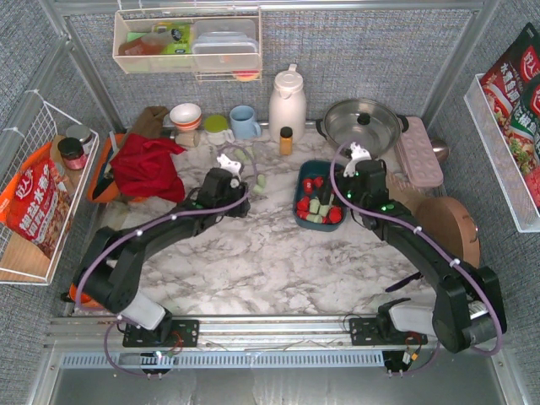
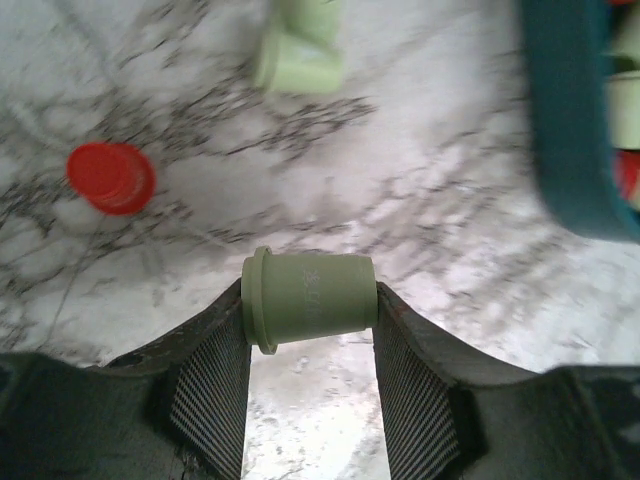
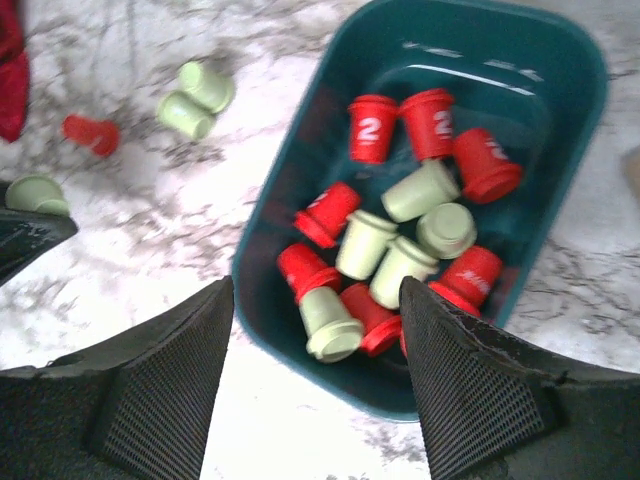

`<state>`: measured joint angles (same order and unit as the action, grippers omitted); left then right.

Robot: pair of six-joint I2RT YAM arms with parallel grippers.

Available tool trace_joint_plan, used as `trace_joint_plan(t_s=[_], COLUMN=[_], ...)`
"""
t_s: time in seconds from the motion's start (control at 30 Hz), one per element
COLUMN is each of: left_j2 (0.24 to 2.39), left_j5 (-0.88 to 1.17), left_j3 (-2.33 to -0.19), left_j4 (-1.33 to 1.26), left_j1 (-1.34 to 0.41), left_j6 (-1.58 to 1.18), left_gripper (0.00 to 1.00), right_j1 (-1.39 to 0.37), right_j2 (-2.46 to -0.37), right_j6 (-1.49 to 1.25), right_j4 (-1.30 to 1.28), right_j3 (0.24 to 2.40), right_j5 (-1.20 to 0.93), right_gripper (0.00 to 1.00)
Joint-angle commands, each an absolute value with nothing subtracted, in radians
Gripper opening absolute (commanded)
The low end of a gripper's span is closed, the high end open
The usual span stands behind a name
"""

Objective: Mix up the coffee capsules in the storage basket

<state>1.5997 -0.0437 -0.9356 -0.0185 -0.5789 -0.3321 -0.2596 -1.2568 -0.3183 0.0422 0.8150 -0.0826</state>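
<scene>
DESK: What sits nearest your cameras?

OPERATOR: On my left wrist view, the left hand (image 2: 310, 312) is clamped on a pale green capsule (image 2: 310, 296). It lies sideways across the two fingers, rim to the left, above the marbled table (image 2: 430, 230). On my right wrist view, the right hand (image 3: 315, 300) stands apart with nothing between its fingers, poised over the near end of the storage basket (image 3: 505, 85). It does not touch the rim.

DESK: And the rest of the capsules?

OPERATOR: Most of the coffee capsules (image 3: 400, 230) lie in the dark teal basket, red and pale green jumbled together at all angles. Several red ones show a white "2". The basket sits on the table, right of centre. To its left, on the bare marble, I see a loose red capsule (image 3: 90, 133) and a pair of green capsules (image 3: 195, 100) touching each other. All three are outside the basket.

DESK: Farther back?

OPERATOR: From the overhead camera, a red cloth (image 1: 148, 164) lies at the left and a small amber bottle (image 1: 286, 140) stands just beyond the basket. Behind it, a white jug (image 1: 287, 103), a blue mug (image 1: 245, 122) and a lidded steel pot (image 1: 363, 125) line the back wall. A pink tray (image 1: 419, 152) sits right of the basket.
</scene>
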Motion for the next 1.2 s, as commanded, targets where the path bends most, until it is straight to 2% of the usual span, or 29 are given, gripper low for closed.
trace_joint_plan(t_s=[0.0, 0.23, 0.53, 1.0, 1.17], left_j2=[1.47, 1.307, 1.246, 1.255, 1.257], left_j5=[0.173, 0.256, 0.286, 0.298, 0.283], left_j3=[-0.814, -0.669, -0.52, -0.502, -0.492], left_j4=[-0.3, -0.58, -0.901, -0.943, -0.946], left_j1=[-0.6, -0.713, -0.836, -0.879, -0.886], left_j6=[-0.235, -0.036, 0.176, 0.179, 0.181], left_gripper=[0.27, 0.27, 0.28, 0.29, 0.29], right_j1=[-0.291, -0.378, -0.502, -0.625, -0.642], right_j2=[-1.236, -1.174, -1.17, -1.232, -1.215], right_j6=[-0.312, -0.267, -0.31, -0.345, -0.334], right_j4=[-0.052, -0.251, -0.29, -0.225, -0.258], right_j3=[0.854, 0.977, 1.04, 1.054, 1.072], right_j5=[-0.219, -0.314, -0.369, -0.36, -0.334], right_gripper=[0.71, 0.7, 0.64, 0.52, 0.52])
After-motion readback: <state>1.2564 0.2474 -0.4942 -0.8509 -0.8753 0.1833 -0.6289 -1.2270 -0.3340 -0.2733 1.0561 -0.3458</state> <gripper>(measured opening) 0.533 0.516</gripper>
